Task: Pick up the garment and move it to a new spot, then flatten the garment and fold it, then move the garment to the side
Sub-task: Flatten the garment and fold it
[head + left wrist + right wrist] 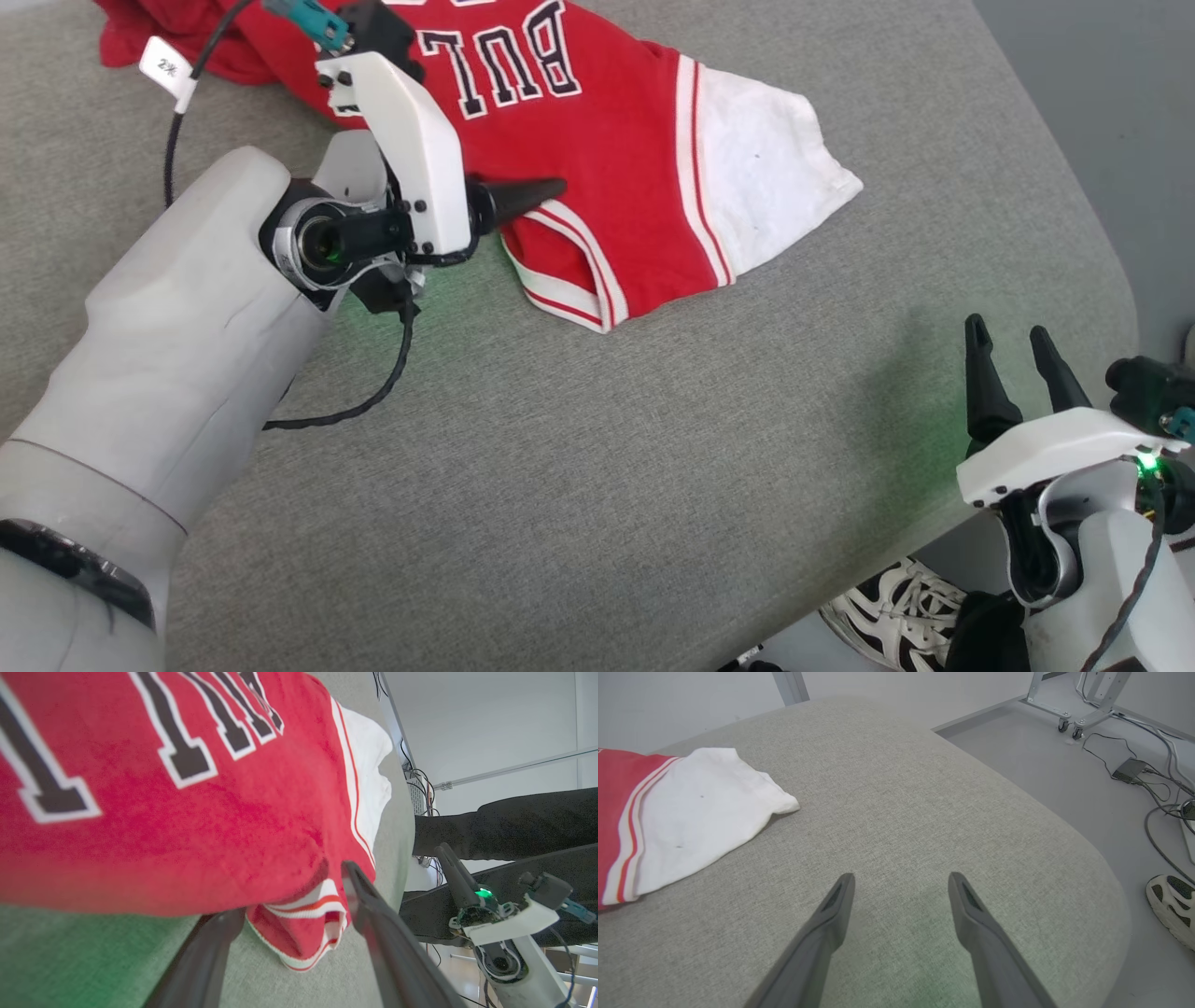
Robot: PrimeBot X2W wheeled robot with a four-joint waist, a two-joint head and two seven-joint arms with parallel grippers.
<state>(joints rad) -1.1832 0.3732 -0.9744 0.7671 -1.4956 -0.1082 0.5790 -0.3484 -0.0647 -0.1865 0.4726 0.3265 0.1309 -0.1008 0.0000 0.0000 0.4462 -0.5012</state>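
Both stand spread: left gripper [292, 891] straddles striped trim of the garment [607, 140], which lies rumpled across the far side of the cushion [560, 467]; right gripper [1006, 331] hovers over bare cushion, well apart. Likely best: pinch the trim edge, then draw it outward smoothly.

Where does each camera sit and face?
Head view: on the head, looking down at the garment on the grey surface; left arm, right gripper.
Left wrist view: left wrist, facing the garment's striped trim between fingers of the open left gripper.
Right wrist view: right wrist, facing bare surface and white sleeve; own open fingers.
All share the garment.
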